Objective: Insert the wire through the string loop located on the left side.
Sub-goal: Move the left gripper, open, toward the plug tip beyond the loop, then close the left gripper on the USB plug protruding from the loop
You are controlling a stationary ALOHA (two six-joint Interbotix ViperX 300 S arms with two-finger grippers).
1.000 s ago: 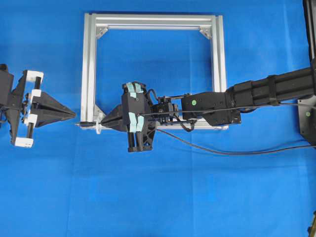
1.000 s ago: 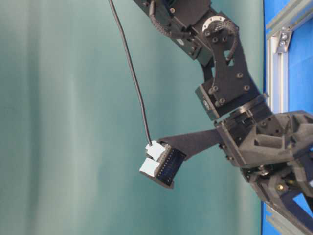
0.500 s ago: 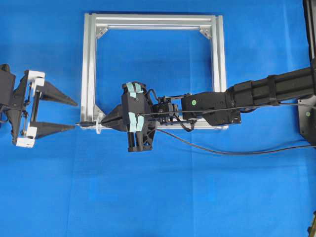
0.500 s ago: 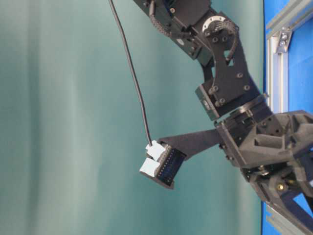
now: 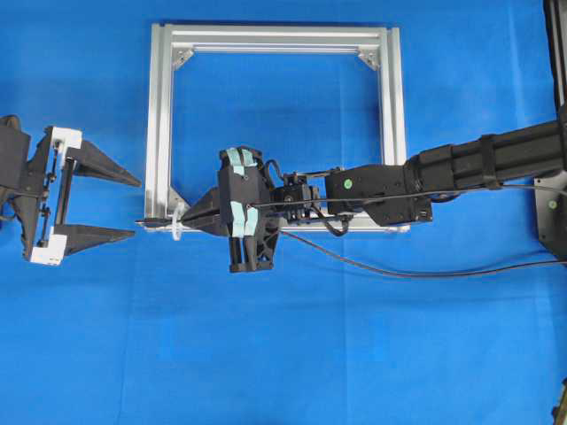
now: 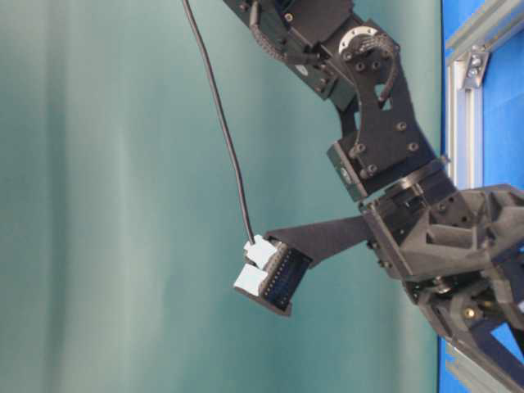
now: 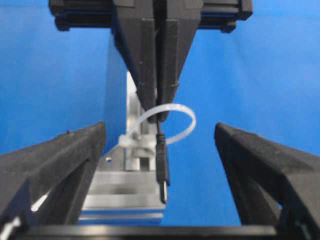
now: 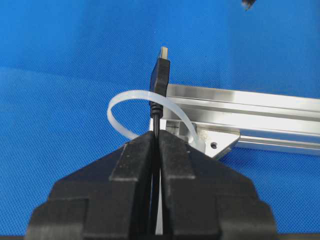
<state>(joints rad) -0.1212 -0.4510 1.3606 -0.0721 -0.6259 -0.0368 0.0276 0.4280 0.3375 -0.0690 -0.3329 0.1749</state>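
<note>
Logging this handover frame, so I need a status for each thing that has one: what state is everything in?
left gripper: open, empty, facing the plug.
right gripper: shut on the wire.
wire: plug end poked through the loop.
string loop: fixed at the frame corner, encircling the wire.
aluminium frame: flat on the table.

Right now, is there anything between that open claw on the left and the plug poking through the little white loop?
No. In the overhead view only bare blue cloth separates the left gripper from the wire tip at the string loop.
</note>
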